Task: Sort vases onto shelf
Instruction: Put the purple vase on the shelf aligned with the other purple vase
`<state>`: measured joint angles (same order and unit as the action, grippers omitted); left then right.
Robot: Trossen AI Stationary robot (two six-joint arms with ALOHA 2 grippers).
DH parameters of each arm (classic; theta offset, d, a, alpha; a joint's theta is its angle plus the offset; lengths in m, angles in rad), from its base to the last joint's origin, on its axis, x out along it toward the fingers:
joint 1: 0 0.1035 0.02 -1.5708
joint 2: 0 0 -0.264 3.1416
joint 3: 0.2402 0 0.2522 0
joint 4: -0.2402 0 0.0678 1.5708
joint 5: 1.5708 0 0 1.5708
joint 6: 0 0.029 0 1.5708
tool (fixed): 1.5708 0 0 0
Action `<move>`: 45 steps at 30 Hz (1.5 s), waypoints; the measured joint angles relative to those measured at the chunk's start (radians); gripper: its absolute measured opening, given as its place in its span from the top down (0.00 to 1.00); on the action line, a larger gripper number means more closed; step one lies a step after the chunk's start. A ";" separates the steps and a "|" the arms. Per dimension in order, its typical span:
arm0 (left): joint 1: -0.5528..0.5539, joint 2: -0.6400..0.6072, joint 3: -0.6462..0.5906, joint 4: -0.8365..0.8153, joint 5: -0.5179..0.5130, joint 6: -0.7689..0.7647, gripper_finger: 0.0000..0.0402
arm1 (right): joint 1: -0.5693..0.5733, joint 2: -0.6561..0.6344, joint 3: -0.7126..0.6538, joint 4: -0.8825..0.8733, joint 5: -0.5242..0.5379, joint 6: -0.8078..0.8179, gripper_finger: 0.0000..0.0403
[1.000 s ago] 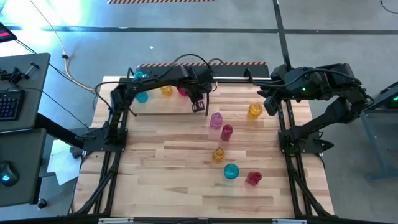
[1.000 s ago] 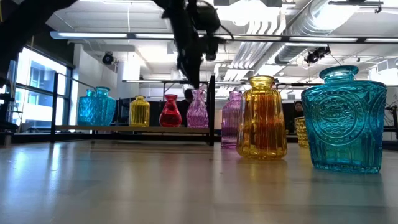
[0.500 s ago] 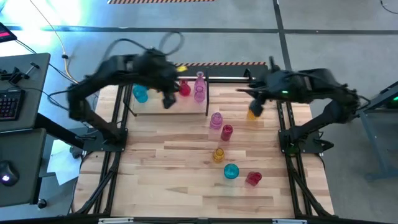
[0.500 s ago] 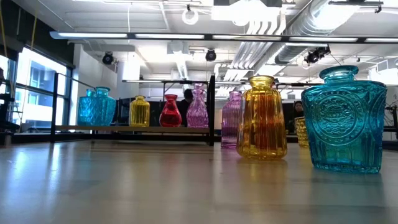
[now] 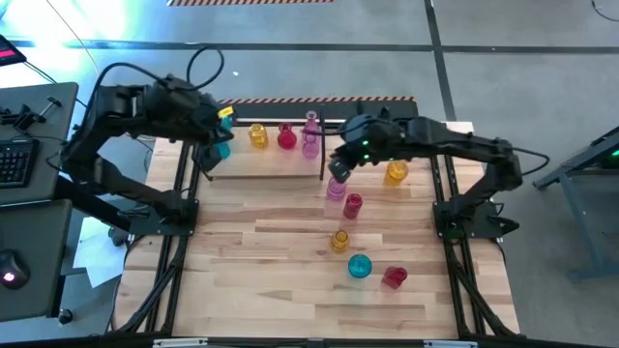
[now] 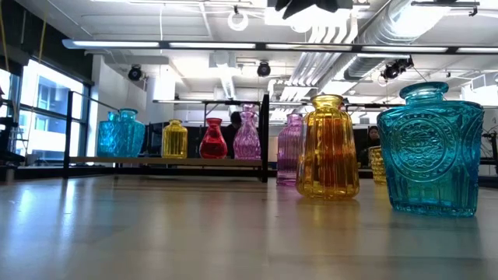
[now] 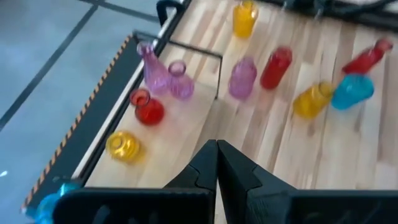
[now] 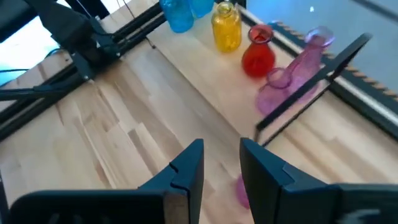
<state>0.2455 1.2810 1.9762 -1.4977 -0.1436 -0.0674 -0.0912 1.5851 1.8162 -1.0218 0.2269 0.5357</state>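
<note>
Pink vase (image 5: 336,187) apparently under right gripper (image 5: 338,171), jaws parted.

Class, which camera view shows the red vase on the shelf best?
The low view: the red vase stands side-on, its whole outline unobstructed. The high view shows only its top; both wrist views show it slanted from above.

Loose vases (image 5: 353,205) crowd mid-table; the near edge lies open.

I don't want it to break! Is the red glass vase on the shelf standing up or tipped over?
Standing up. The red glass vase rests on its base on the black-rod shelf, neck pointing upward.
</note>
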 joint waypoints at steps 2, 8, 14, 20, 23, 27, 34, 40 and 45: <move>0.000 -0.007 0.000 -0.048 0.000 0.021 1.00 | 0.000 0.020 -0.012 0.008 -0.017 0.053 0.78; 0.000 -0.028 -0.031 -0.067 0.002 0.093 1.00 | -0.001 0.083 -0.059 -0.015 -0.171 0.197 0.78; 0.000 -0.058 -0.139 -0.067 0.003 0.121 1.00 | -0.015 0.133 -0.072 -0.028 -0.209 0.232 0.78; 0.000 -0.102 -0.287 -0.058 0.003 0.124 1.00 | -0.061 0.145 -0.072 -0.132 -0.204 0.251 0.78; 0.000 -0.124 -0.364 -0.008 0.015 0.124 1.00 | -0.089 0.144 -0.072 -0.208 -0.204 0.249 0.78; 0.000 -0.142 -0.454 0.109 0.063 0.124 1.00 | -0.126 0.146 -0.072 -0.240 -0.218 0.212 0.78; -0.001 -0.147 -0.489 0.307 0.064 0.054 1.00 | -0.161 0.187 -0.071 -0.221 -0.263 0.158 0.78; -0.027 -0.180 -0.489 0.452 0.074 0.087 1.00 | -0.173 0.246 -0.072 -0.210 -0.280 0.075 0.78; -0.030 -0.265 -0.489 0.447 0.054 0.073 1.00 | -0.155 0.248 -0.072 -0.209 -0.254 -0.008 0.78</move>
<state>0.2155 1.0164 1.4872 -1.0508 -0.0898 0.0059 -0.2463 1.8328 1.7447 -1.2304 -0.0273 0.5279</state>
